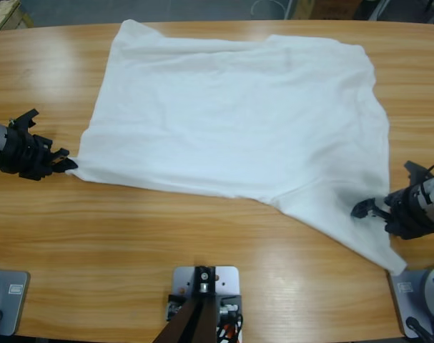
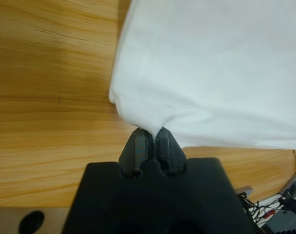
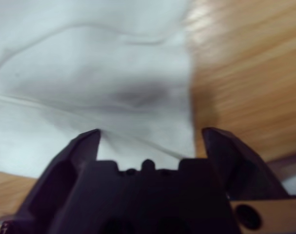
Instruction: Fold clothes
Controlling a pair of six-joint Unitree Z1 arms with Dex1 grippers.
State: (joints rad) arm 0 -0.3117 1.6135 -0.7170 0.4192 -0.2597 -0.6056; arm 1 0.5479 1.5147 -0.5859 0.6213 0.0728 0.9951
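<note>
- Wooden surface (image 1: pixel 202 236), long, light grain running lengthwise; bare wood shows along the near side and at both ends.
- White T-shirt (image 1: pixel 238 121) lies spread flat across the middle and far part of the surface, mostly smooth with shallow wrinkles. Its far edge runs close to the far rim of the surface.
- Near edge of the shirt slants: high at the left corner, dropping toward a long point near the right front of the surface.
- Left tool (image 1: pixel 59 163) comes in from the left edge, low on the wood, at the shirt's left corner.
- Left wrist view: left tool (image 2: pixel 151 132) has its jaws pressed together, with a small pinch of the shirt (image 2: pixel 211 73) corner bunched between the tips. Fabric fans out from the pinch.
- Right tool (image 1: pixel 365 209) comes in from the right edge and sits over the shirt's lower right part, above the long point.
- Right wrist view: right tool (image 3: pixel 150 136) has its jaws spread wide apart, one over the shirt (image 3: pixel 89 73), the other over bare wood just beside the fabric edge. Nothing is held between them.
- A soft fold ridge crosses the cloth ahead of the right tool.
</note>
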